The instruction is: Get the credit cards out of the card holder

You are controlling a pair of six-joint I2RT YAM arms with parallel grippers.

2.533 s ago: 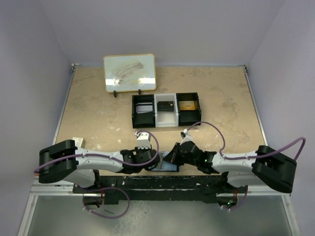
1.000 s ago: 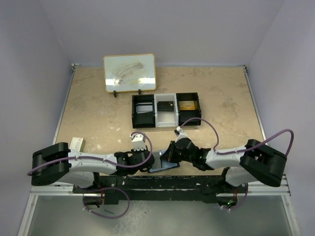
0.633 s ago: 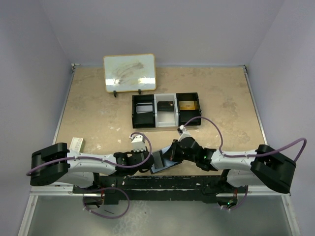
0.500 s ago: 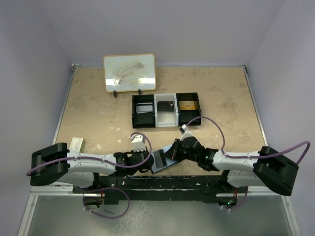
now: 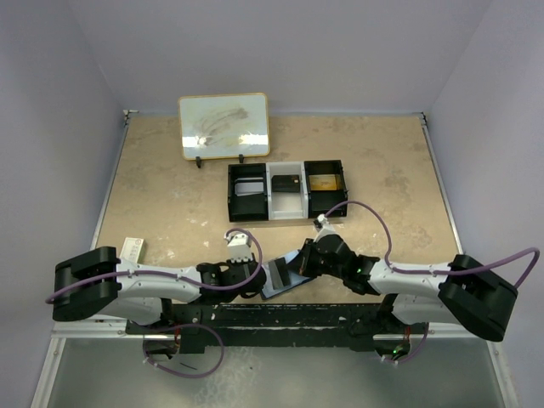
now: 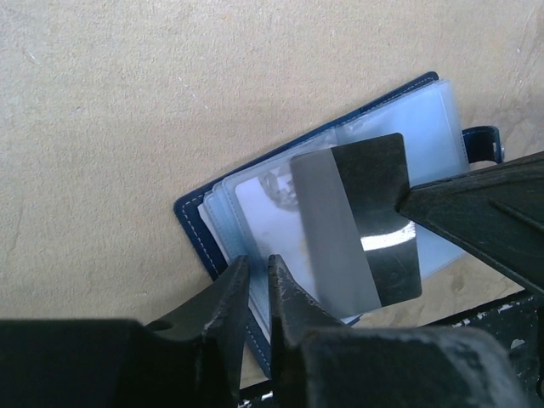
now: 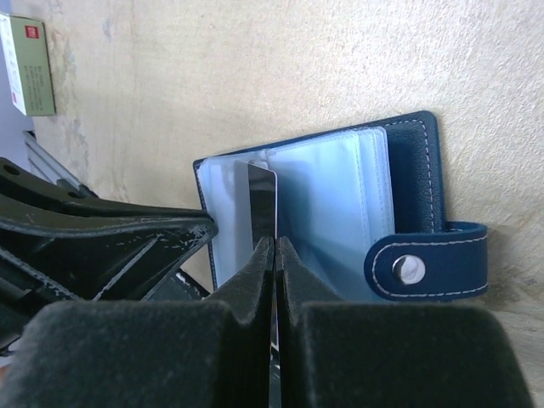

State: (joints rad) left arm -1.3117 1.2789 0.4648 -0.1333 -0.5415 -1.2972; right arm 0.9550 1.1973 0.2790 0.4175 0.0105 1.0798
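Right fingers (image 7: 246, 289) are clamped flat on a dark card (image 6: 357, 221) with a grey band, holding it over the sleeves of the open card holder (image 6: 263, 200). Compared with half a second ago, the right wrist sits a little farther right and its elbow has swung outward, while the left arm has not shifted. Left fingers (image 6: 228, 296) stand a narrow slit apart, tips down at the holder's near edge, where a second ago they were pressed together. The holder lies spread on the bench (image 5: 170, 195) near its front edge, between the two wrists, clear sleeves up, with its snap tab (image 7: 425, 259) sticking out to one side. From above, both wrists cover only its ends; in the left wrist view a right finger crosses its tab side. Behind it stands a black three-compartment tray (image 5: 230, 194), farther back a propped framed board (image 5: 224, 126), and a small box (image 5: 132, 248) lies beside the left arm.
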